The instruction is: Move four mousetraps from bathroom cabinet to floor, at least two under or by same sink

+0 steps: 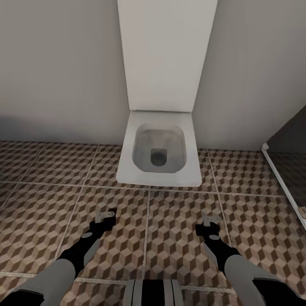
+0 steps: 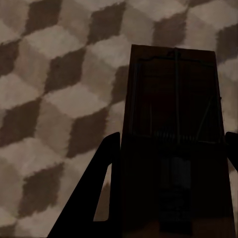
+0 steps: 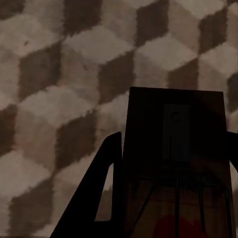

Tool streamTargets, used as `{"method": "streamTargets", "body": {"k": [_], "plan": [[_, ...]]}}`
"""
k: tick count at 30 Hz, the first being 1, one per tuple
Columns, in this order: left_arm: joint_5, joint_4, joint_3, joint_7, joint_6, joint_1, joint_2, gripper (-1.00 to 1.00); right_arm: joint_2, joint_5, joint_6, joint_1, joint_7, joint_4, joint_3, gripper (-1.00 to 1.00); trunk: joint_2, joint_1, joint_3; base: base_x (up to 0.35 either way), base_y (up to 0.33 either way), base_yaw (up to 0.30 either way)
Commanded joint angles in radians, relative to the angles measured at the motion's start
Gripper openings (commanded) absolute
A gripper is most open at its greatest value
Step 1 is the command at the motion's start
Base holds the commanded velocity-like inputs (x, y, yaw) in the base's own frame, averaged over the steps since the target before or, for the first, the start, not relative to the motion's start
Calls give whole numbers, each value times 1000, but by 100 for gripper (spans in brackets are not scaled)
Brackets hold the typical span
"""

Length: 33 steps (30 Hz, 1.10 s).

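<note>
Flat rectangular mousetraps (image 2: 173, 139) clamped, cube-patterned tiled bathroom floor (image 1: 170, 221)

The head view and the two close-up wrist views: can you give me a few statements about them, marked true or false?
1. A white toilet stands against the wall with its lid up. True.
2. The left gripper is empty. False: it grips a flat mousetrap board with wire parts.
3. The right gripper grips a second flat mousetrap board. True.
4. The cube-patterned tile floor is plain white. False: it is brown, beige and white.
</note>
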Motion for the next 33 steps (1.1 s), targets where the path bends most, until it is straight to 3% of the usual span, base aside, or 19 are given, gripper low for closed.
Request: {"method": "streamTargets", "body": {"k": [1,16,22,33], "plan": [[6,0,-9,9,-5,0,0,-100,1,9,-3,-1,-2,1,-7,-100,0,0,-1,0,0,0],[8,5,-6,18,3,0,-5,-100,1,11,-3,-1,-2,1,-8,-100,0,0,-1,0,0,0],[7,13,-5,73,-4,0,-12,-100,1,11,-3,-1,-2,1,-9,-100,0,0,-1,0,0,0],[7,12,-6,98,-4,0,-15,-100,1,11,-4,-1,-2,1,-11,-100,0,0,-1,0,0,0]]}}
